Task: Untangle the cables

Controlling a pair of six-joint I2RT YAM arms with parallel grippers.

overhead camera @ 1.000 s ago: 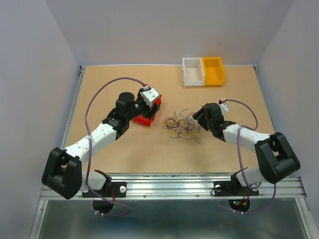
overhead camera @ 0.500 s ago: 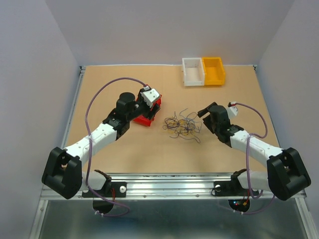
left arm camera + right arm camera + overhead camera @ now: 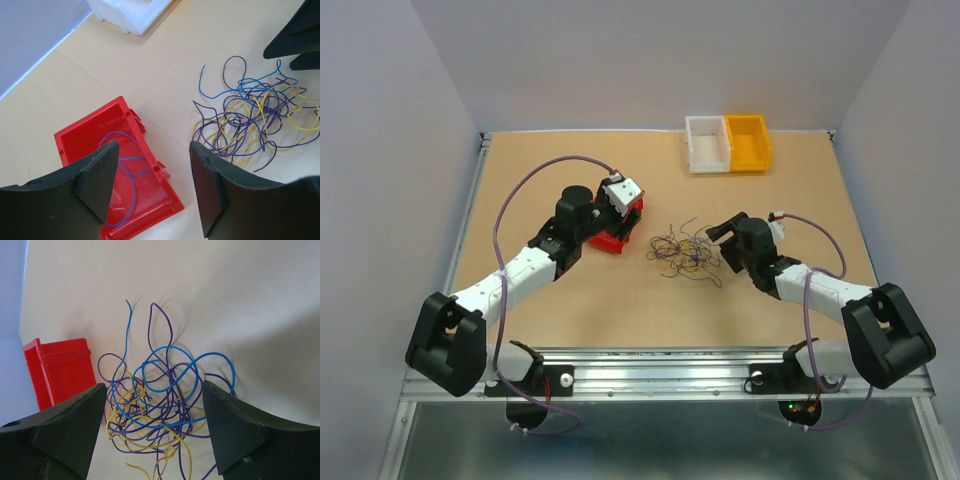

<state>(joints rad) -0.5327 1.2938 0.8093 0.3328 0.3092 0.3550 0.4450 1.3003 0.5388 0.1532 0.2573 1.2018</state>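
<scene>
The cables (image 3: 685, 254) lie as a loose tangle of purple, yellow and blue wires at the table's middle. The same tangle (image 3: 160, 405) sits right under my right gripper (image 3: 154, 390), which is open above it with nothing between its fingers. In the top view the right gripper (image 3: 721, 236) stands at the tangle's right edge. My left gripper (image 3: 623, 212) hovers open over a red bin (image 3: 609, 243), left of the tangle. One thin blue cable (image 3: 131, 159) lies curled inside the red bin (image 3: 90, 116). The tangle (image 3: 250, 125) is apart from the bin.
A white bin (image 3: 708, 143) and a yellow bin (image 3: 748, 142) stand side by side at the table's far edge. The white bin's corner (image 3: 130, 12) shows in the left wrist view. Bare tan table (image 3: 550, 180) surrounds the tangle.
My right gripper has opened wider and shifted a little toward the tangle while its arm swung. The left arm and the cables have not moved.
</scene>
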